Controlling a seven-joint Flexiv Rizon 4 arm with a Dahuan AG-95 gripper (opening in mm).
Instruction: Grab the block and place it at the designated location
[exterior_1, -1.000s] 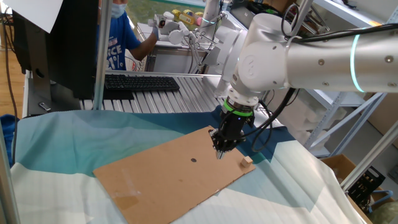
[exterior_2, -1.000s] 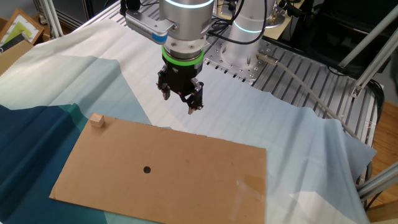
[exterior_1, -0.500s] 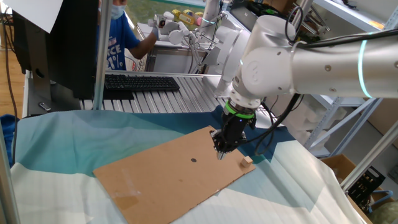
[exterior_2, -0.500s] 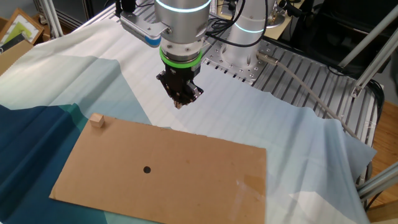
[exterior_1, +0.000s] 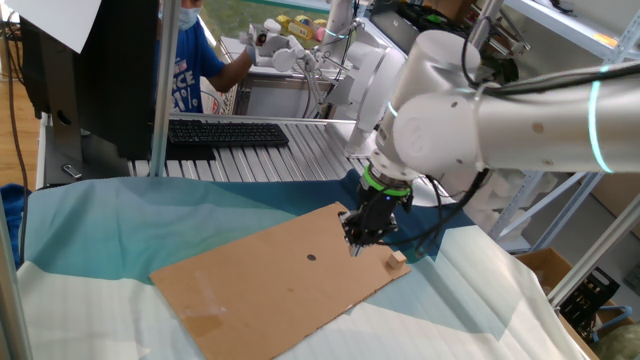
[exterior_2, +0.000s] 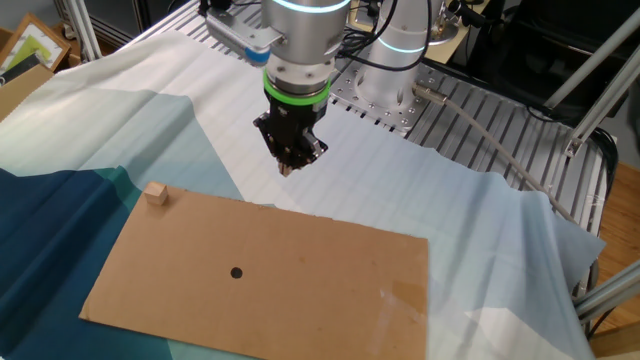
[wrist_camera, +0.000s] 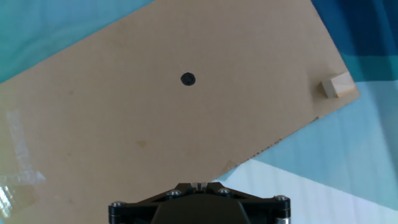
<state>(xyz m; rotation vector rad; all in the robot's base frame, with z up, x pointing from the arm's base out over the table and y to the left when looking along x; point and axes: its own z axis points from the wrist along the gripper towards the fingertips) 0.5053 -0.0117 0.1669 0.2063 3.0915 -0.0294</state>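
Gripper (exterior_2: 288, 165) points down above the cloth just off the long edge of the cardboard sheet (exterior_2: 300, 290), fingers pressed together, nothing between them. Hand view shows only the black base of the hand at the bottom edge, fingertips not visible there.

Block (exterior_1: 398, 260) sits on one corner of the sheet, right at the edge, apart from the gripper. Same block (exterior_2: 154, 193) in the other fixed view at the sheet's far-left corner; in the hand view (wrist_camera: 336, 86) it's at the right corner. Designated location, the dark dot (exterior_2: 236, 272), is near the sheet's middle, well apart from the block; also seen at (wrist_camera: 188, 79) and (exterior_1: 311, 257). Nothing lies between block and dot, bare cardboard only. A strip of clear tape (wrist_camera: 18, 155) sits near the sheet's opposite end.

Surface: sheet lies on a draped cloth (exterior_2: 120, 130) in pale and dark teal panels, wrinkled. Behind it a ribbed metal tabletop (exterior_1: 300, 150) carrying a black keyboard (exterior_1: 225, 132). Person in a blue shirt (exterior_1: 190, 60) stands behind. Metal frame posts (exterior_2: 600, 70) and a cardboard box (exterior_1: 545, 265) at the room's edges.
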